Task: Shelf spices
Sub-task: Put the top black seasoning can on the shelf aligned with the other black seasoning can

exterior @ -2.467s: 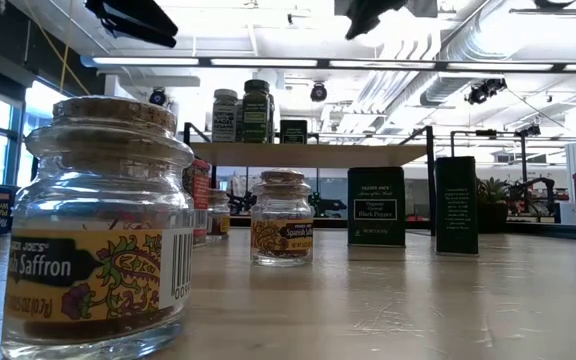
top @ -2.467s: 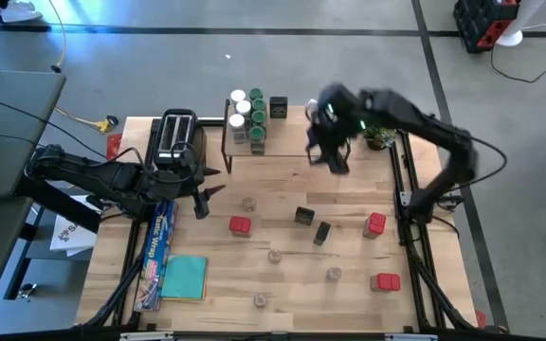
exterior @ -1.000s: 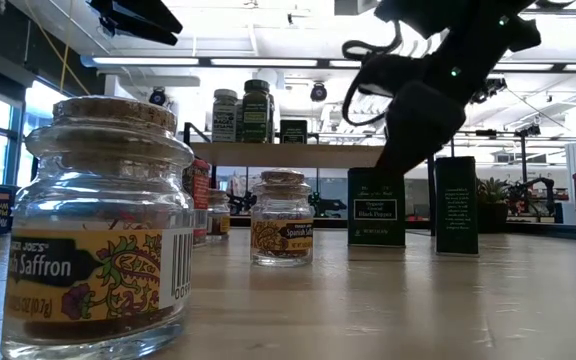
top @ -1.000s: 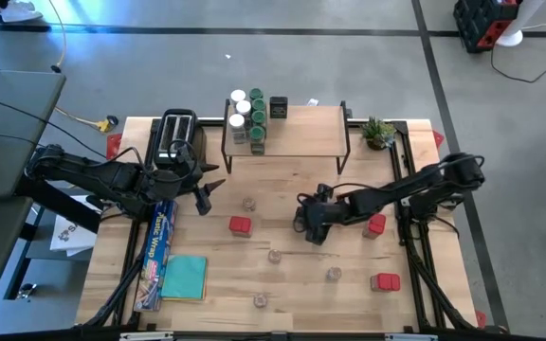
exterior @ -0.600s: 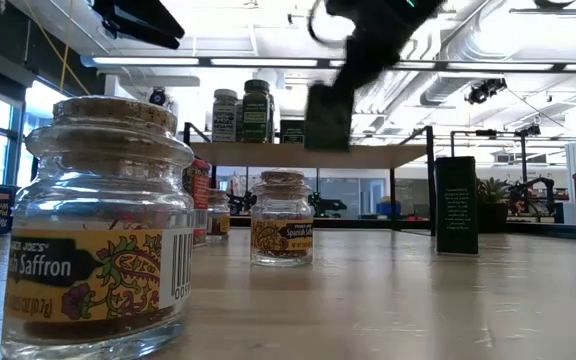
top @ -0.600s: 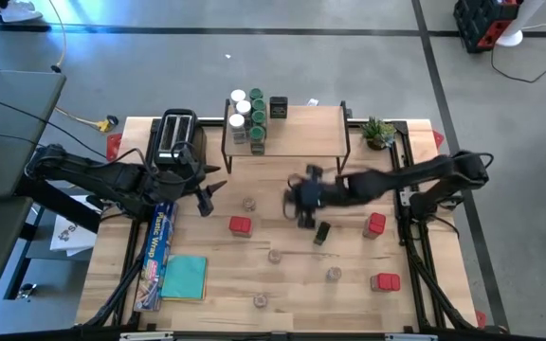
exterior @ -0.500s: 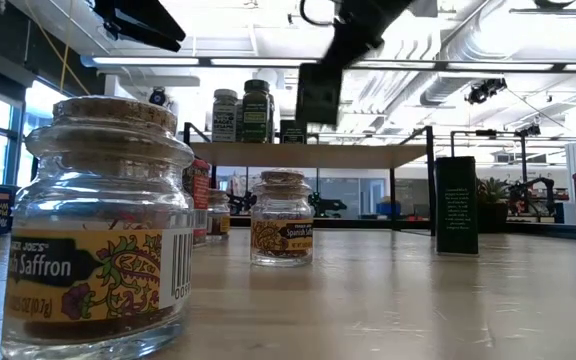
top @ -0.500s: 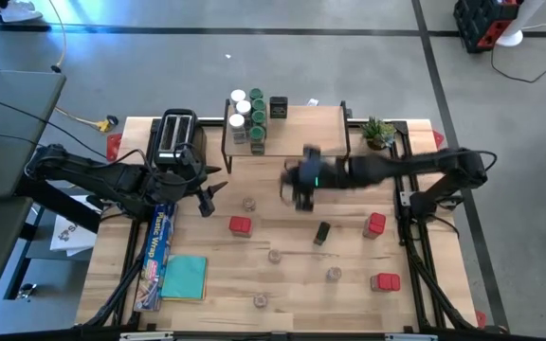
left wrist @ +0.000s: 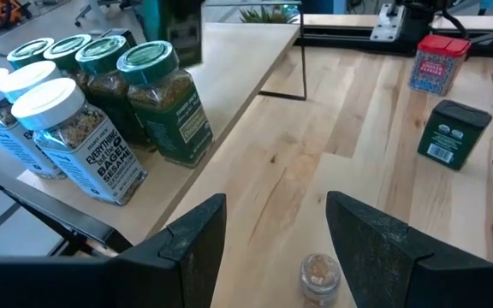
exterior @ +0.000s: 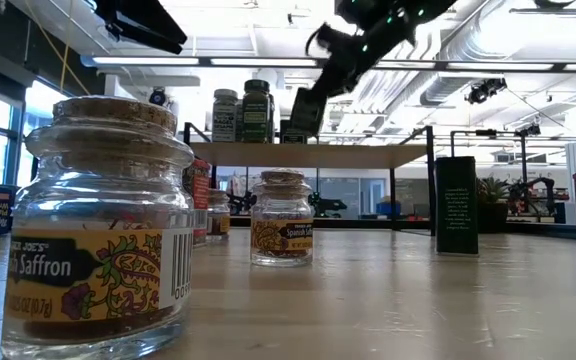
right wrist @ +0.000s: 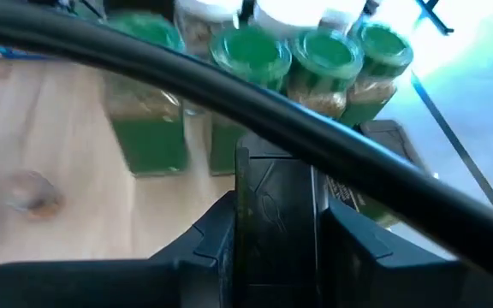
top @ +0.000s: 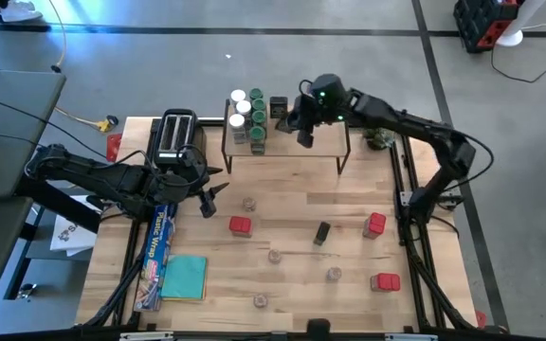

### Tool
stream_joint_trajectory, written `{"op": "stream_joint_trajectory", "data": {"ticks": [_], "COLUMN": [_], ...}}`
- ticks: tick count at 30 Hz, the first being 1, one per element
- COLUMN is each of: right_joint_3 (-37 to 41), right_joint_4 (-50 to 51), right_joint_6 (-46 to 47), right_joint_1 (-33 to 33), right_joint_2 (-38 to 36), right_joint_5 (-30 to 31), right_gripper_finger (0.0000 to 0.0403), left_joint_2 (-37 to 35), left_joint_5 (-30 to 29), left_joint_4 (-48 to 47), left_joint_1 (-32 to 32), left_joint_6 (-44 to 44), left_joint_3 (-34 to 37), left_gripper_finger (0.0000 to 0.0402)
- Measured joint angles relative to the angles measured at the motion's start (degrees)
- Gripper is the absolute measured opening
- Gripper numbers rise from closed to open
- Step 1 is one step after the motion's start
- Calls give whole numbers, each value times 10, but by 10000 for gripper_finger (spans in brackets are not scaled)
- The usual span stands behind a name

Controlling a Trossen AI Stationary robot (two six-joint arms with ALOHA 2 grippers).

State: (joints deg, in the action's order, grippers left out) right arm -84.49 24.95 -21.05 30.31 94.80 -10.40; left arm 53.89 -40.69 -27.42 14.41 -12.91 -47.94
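In the high view, the right gripper (top: 303, 123) sits in the upper middle of the frame, over the light wooden shelf with thin black legs (top: 311, 144), its jaws pinching a small black rectangular spice box (top: 305, 130) just right of the spices already standing on the shelf's left end. The right wrist view shows the same black box (right wrist: 272, 214) clamped between the two dark fingers (right wrist: 208, 239), with green-lidded jars (right wrist: 251, 53) close beyond it. Those stored spices form a tight cluster at the upper centre: white-lidded jars (top: 239, 99), green-lidded jars (top: 257, 118) and another black box (top: 279, 107). In the low view the held box (exterior: 304, 112) hangs tilted just above the shelf top (exterior: 308, 153), right of the jars standing there. The left gripper (top: 212, 188) waits at middle left beside the black toaster (top: 177, 142), its fingers (left wrist: 197, 233) spread apart with nothing between them. Still loose on the wooden table (top: 282, 275) are a red tin (top: 240, 225) at centre left, a dark box (top: 322, 232) at centre, two red tins (top: 375, 224) (top: 385, 282) toward the right, and tiny cork-topped clear jars (top: 275, 255) scattered in the lower middle. A long blue plastic wrap box (top: 156, 251) and a teal square cloth (top: 184, 278) lie at lower left.
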Motion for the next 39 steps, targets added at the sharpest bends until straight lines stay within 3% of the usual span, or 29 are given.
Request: {"op": "stream_joint_trajectory", "data": {"ticks": [7,16,25,33,39], "right_joint_3": [-21,-21,-30,-57,22], "right_joint_4": [-1,-20,-41,48,93], "right_joint_6": [-32,-57,-77,-45,-10], "right_joint_1": [1,1,0,-26,-56], "right_joint_2": [57,61,57,-8,-43], "right_joint_5": [39,38,39,41,61], "right_gripper_finger": [139,167,237,235,193], "left_joint_2": [0,0,0,0,0], "left_joint_5": [0,0,0,8,14], "left_joint_4": [4,4,3,3,3], "left_joint_1": [0,0,0,0,3], "left_joint_6": [-3,-4,-5,-5,-5], "left_joint_3": [0,0,0,0,0], "left_gripper_finger": [197,197,197,197,197]}}
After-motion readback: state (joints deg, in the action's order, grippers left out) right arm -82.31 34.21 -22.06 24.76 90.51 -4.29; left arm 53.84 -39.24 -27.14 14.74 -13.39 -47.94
